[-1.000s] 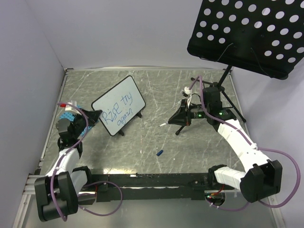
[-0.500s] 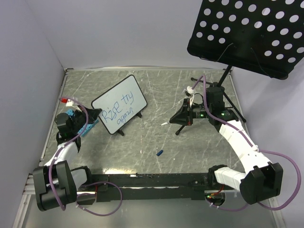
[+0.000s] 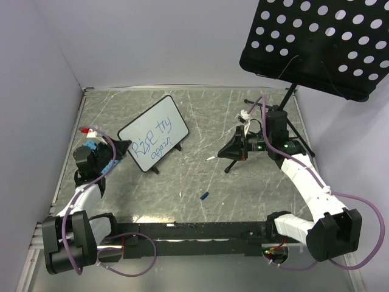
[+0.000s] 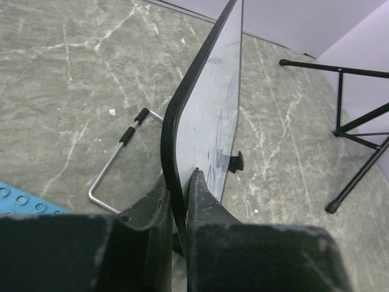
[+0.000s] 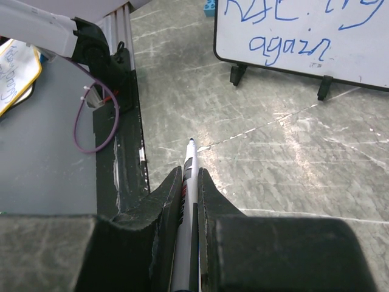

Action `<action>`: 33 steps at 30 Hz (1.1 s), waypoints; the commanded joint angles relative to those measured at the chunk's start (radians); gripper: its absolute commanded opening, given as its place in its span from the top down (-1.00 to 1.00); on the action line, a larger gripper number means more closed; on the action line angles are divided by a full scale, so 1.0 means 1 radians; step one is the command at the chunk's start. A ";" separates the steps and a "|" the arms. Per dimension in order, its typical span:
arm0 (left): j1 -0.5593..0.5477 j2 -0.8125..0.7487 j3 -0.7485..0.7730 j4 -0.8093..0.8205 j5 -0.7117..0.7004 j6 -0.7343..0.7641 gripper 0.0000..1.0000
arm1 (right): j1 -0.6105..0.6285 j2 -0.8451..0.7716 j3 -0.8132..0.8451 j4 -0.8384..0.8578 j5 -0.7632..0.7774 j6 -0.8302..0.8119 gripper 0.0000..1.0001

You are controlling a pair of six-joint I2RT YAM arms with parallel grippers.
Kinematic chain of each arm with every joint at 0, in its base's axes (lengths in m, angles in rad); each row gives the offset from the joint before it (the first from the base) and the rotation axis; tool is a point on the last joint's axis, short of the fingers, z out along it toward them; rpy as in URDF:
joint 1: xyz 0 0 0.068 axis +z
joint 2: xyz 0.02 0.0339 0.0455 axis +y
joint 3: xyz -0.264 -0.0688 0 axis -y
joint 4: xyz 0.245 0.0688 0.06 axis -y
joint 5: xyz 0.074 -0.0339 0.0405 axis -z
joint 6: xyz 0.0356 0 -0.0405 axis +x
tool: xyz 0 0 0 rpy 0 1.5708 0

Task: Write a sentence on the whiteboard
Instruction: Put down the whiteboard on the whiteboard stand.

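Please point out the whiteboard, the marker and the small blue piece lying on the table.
whiteboard (image 3: 153, 135): top external view, middle of its white writing surface.
marker (image 5: 189, 159): right wrist view, barrel just behind the tip.
small blue piece (image 3: 205, 196): top external view, its middle.

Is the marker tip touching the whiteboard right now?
No: the right wrist view shows the tip of the marker over the table, well apart from the whiteboard.
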 commanded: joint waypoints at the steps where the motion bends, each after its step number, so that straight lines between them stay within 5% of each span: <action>1: 0.006 0.028 -0.035 -0.142 -0.222 0.272 0.74 | -0.018 -0.043 -0.009 0.045 -0.039 0.012 1.00; 33: 0.006 -0.039 -0.009 -0.233 -0.283 0.303 0.01 | -0.041 -0.053 -0.015 0.061 -0.057 0.032 1.00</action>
